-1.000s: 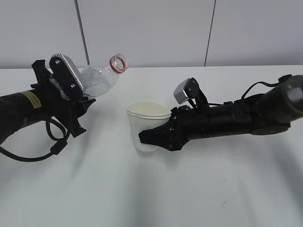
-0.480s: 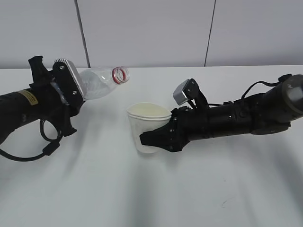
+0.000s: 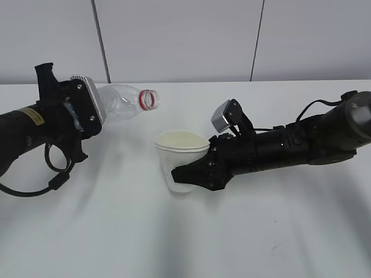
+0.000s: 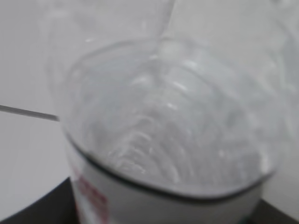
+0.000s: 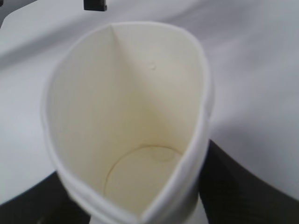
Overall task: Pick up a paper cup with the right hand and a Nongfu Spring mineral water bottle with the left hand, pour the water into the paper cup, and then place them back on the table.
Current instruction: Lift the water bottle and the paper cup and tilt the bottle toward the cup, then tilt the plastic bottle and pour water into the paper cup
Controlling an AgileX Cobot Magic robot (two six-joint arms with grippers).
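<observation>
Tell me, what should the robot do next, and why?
Probably carry the bottle rightward until its mouth hangs over the cup, then tip further. The bottle lies nearly level in the left gripper, its mouth up and left of the cup's rim, and the cup in the right gripper looks dry inside.

Clear glossy plastic bottle [image 3: 119, 104]; matt paper cup [image 3: 179, 156].
</observation>
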